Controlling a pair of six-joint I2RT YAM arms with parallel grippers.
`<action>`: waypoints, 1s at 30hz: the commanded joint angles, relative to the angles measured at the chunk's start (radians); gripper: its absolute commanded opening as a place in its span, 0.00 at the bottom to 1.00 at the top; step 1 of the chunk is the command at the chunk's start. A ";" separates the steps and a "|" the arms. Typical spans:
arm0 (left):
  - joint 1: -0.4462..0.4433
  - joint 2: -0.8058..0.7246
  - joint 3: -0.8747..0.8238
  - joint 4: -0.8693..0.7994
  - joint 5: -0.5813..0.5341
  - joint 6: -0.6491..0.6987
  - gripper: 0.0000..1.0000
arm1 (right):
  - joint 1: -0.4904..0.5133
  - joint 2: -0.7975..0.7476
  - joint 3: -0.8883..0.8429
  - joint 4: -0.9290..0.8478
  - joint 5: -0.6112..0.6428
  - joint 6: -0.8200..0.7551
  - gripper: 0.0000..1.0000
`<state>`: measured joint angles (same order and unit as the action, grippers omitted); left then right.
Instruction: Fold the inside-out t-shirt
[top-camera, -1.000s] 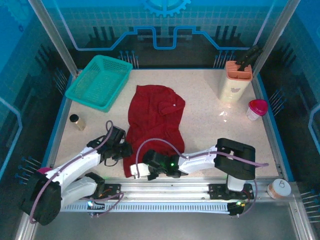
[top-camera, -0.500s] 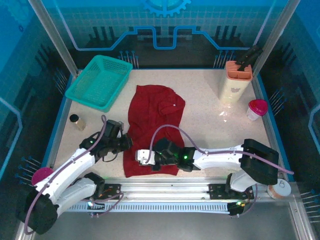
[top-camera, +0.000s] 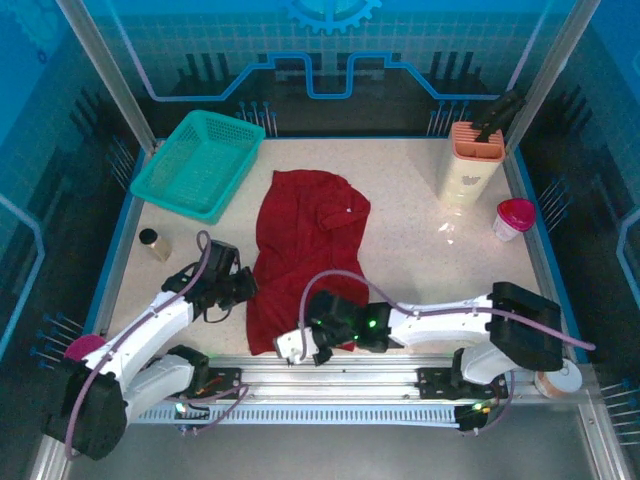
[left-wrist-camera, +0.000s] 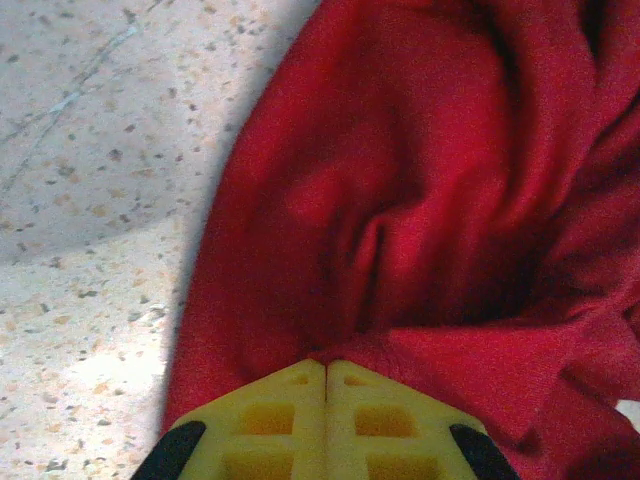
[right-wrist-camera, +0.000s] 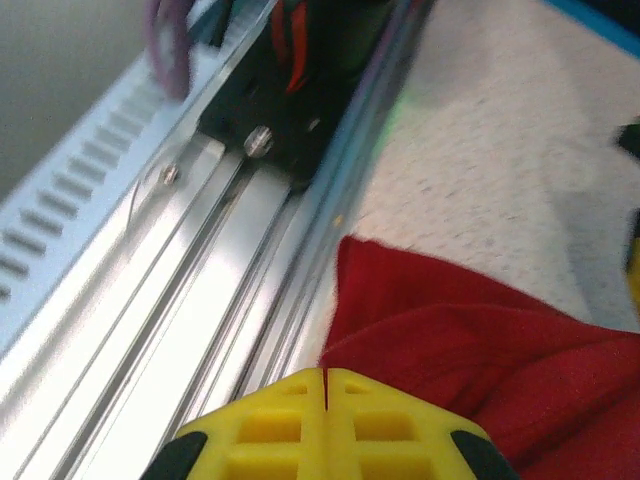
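You see a dark red t-shirt (top-camera: 300, 250) on a beige speckled table (top-camera: 410, 230). At ten o'clock the basket (top-camera: 200, 165) is teal; at two o'clock the holder (top-camera: 470, 165) is orange over cream. The left gripper (left-wrist-camera: 326, 365) and right gripper (right-wrist-camera: 326, 375) are yellow.

My left gripper (left-wrist-camera: 325, 365) is at the left edge of the inside-out t-shirt (left-wrist-camera: 420, 200). Its yellow fingers are pressed together with no gap between them, and their tips are nipped onto the dark red cloth. Creases fan out across the shirt from that pinch, and a fold of the shirt laps over my right-hand finger. To the left of the shirt lies the pale speckled surface (left-wrist-camera: 100, 150), bare, with the shirt's shadow along its edge.
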<state>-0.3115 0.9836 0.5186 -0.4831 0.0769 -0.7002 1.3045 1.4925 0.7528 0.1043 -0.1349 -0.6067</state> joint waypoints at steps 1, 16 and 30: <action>0.029 -0.006 -0.018 0.012 -0.005 0.027 0.00 | 0.071 0.076 0.050 -0.084 0.105 -0.144 0.01; 0.114 -0.089 -0.052 -0.020 0.023 0.036 0.00 | -0.068 0.102 -0.141 0.685 -0.199 0.430 0.36; 0.143 -0.047 0.011 -0.057 0.090 0.015 0.55 | -0.211 -0.048 -0.181 0.149 0.055 0.315 0.40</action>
<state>-0.1825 0.9085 0.4812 -0.4946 0.1303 -0.6788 1.0882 1.4033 0.5617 0.3786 -0.1730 -0.2821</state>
